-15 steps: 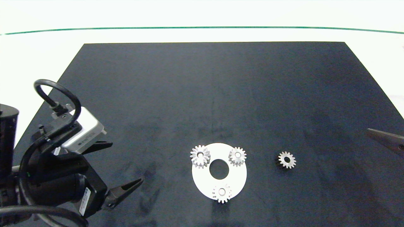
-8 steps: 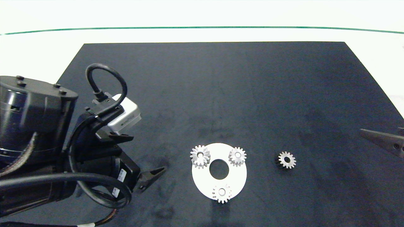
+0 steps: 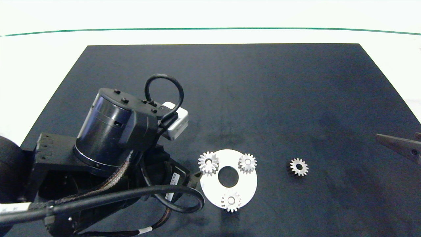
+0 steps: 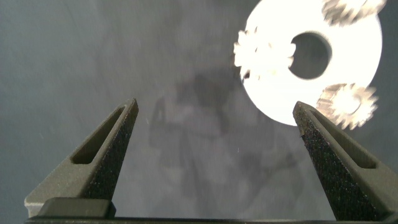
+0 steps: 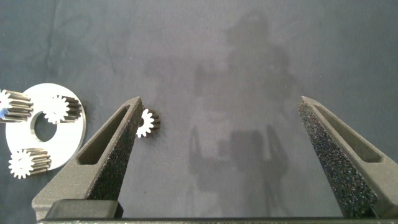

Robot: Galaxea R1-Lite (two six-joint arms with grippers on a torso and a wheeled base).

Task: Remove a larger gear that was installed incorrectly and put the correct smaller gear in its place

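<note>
Now closing in: left gripper, jaws spread wide and empty, just beside the larger gear on the white disc; smaller gear beyond the disc, nearer right gripper, also spread open.

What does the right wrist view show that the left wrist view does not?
Only the right wrist view shows the smaller gear lying loose on the dark mat, beside the open right gripper. Only the left wrist view shows the open left gripper, close to the disc's edge. Both show the white disc with a centre hole, carrying the larger gear and two other small gears.
</note>
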